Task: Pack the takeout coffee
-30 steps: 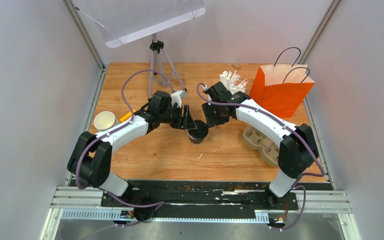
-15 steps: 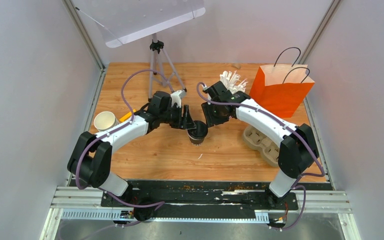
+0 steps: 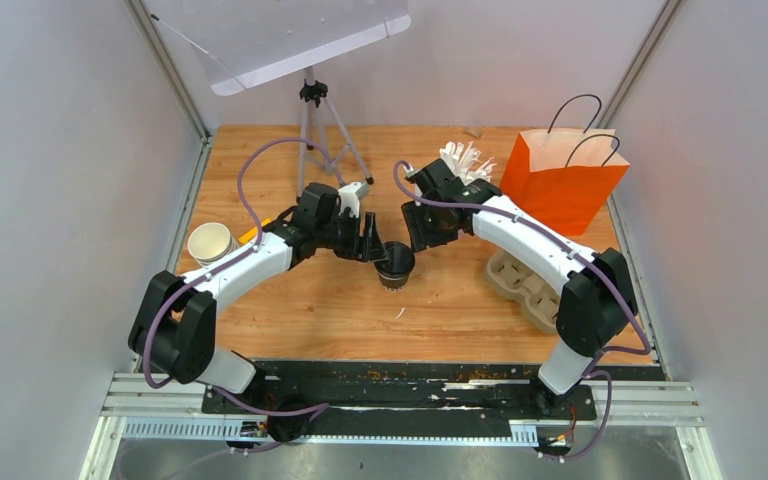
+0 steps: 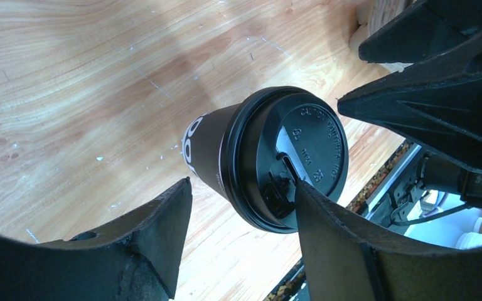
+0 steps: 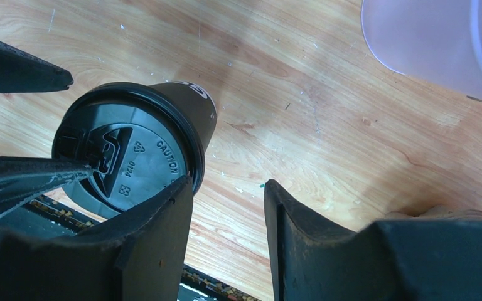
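Coffee cup (image 3: 395, 266), black-lidded (contents hidden), stands on worktop (image 3: 310, 310); left claw (image 4: 243, 188) at ten, right claw (image 5: 229, 185) at one o'clock, both released.

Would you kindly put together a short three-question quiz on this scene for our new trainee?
1. True or false: the lidded black cup stands in the pulp cup tray.
2. What stands at the far right of the wooden table? A) orange paper bag B) blue box C) kettle
3. Which cup has no lid, and where is it?

Key
1. False: it stands on the wooden table, with the left gripper and right gripper close at its lid.
2. A
3. The white paper cup, at the table's left edge.
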Robot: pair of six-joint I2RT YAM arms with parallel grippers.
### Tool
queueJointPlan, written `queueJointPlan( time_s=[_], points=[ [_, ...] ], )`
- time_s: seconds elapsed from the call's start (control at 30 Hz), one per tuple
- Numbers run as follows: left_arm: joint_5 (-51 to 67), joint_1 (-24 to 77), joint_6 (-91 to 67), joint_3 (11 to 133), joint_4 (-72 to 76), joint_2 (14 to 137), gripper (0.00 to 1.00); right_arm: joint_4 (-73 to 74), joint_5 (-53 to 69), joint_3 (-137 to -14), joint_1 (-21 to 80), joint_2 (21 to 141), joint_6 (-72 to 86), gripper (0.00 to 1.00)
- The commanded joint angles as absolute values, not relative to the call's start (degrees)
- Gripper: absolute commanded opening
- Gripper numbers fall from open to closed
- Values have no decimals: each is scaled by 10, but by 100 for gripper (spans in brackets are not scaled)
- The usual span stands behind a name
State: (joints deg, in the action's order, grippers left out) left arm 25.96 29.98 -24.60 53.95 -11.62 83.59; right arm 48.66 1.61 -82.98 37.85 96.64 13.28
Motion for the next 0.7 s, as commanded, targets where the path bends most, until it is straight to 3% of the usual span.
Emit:
queueJointPlan(
  time_s=[0.0,0.23,0.57,0.67],
  points=[
    [259,302,-226,562,-124,834,67,486,30,-846,382,941,148,46],
    [263,302,-227,546,-117,834,55,433,117,-819,382,923,170,44],
    [284,302,-245,531,-89,843,53,395,151,-820,387,955,181,23],
    [291,301,-254,534,-89,839,57,403,142,-819,387,970,182,19]
  ],
)
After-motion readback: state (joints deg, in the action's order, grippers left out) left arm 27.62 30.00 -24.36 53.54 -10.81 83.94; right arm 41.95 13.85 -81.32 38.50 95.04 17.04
